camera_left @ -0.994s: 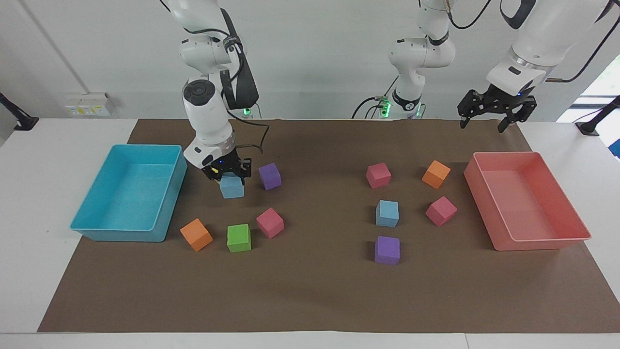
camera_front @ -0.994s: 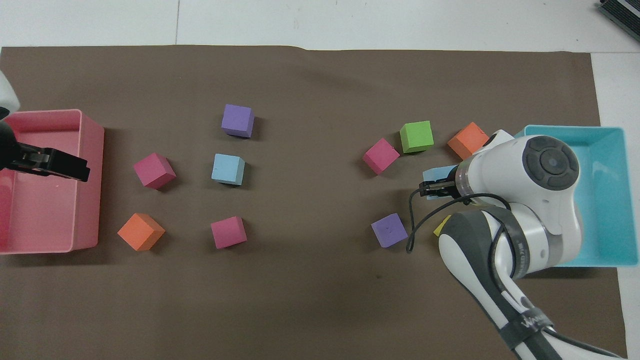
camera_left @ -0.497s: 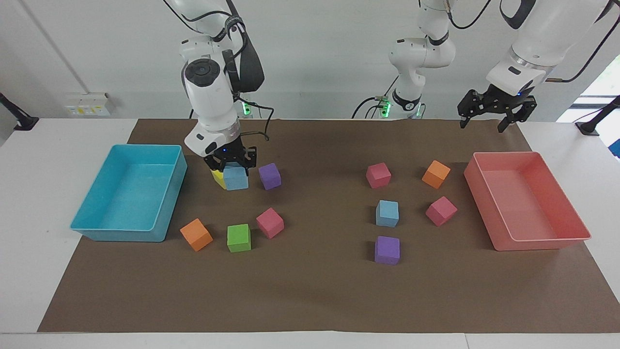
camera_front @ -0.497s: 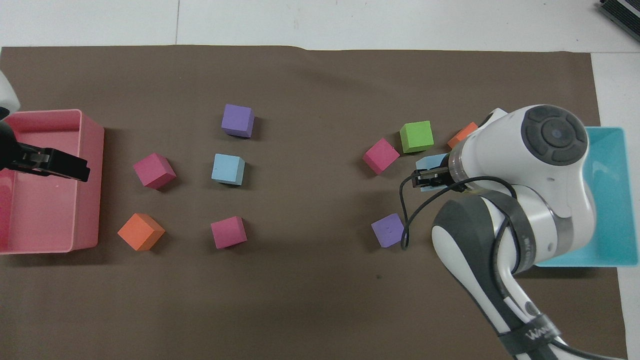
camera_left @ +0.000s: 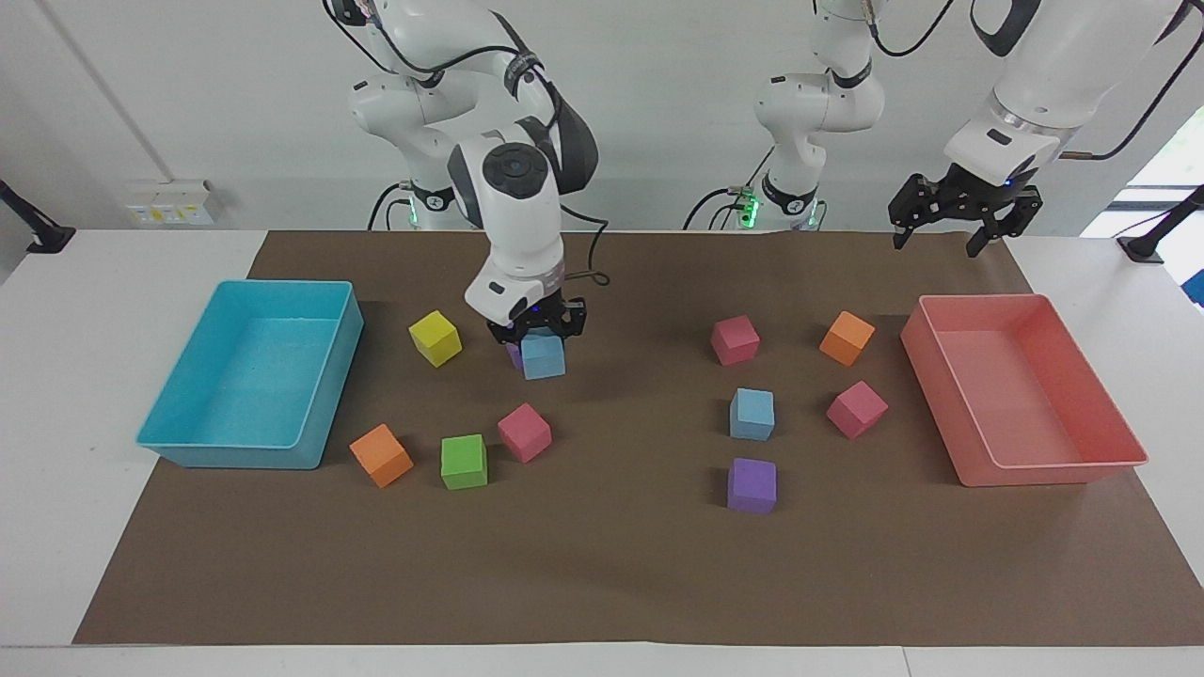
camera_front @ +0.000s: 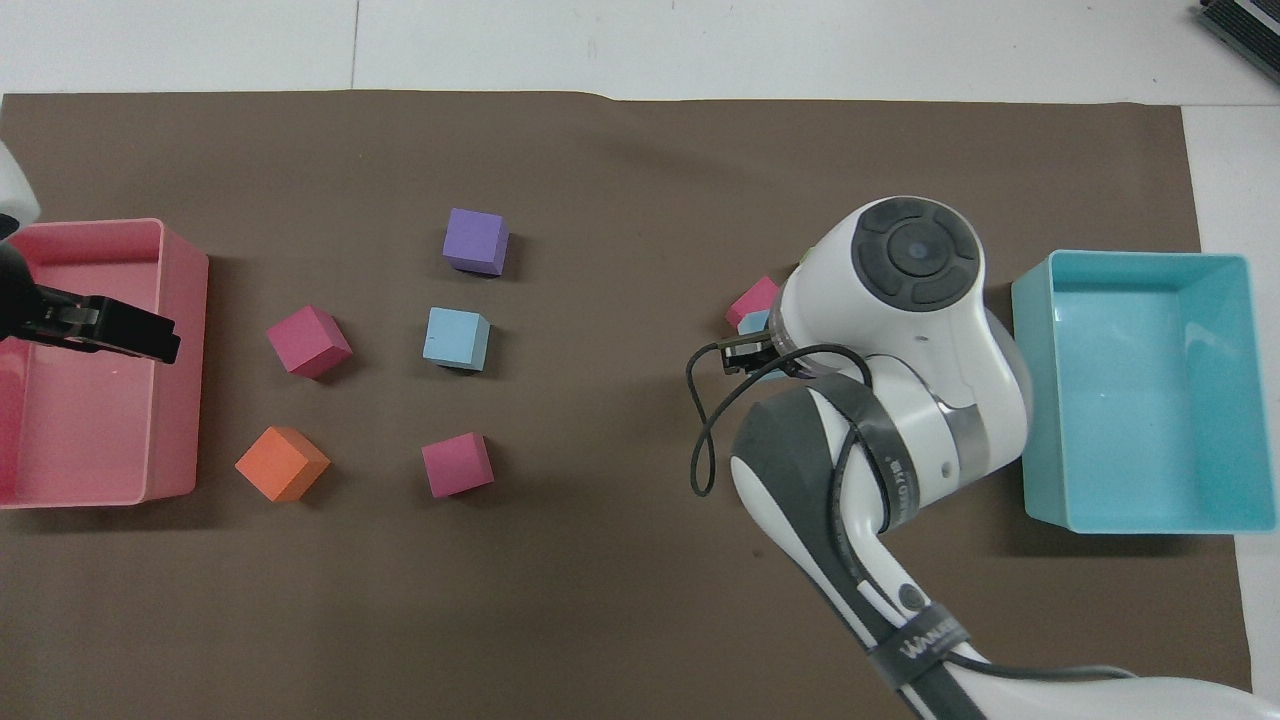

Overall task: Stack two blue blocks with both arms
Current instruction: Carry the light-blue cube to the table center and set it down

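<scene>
Blue block [camera_left: 544, 357] is pinched by the right gripper [camera_left: 538, 331]; left gripper [camera_left: 952, 226] waits spread; no readable writing.

We see a white desk [camera_left: 56, 376] with a big brown sheet [camera_left: 602, 583] on it. Two trays and many little blocks sit on the sheet.

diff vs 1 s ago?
The right gripper, shut on a blue block, has lifted it and carried it toward the left arm's end, now between the purple cube and a pink one. That uncovered the yellow cube. The left gripper, open above the pink tray, waits unmoved; the other blue block and the remaining cubes stayed put.
</scene>
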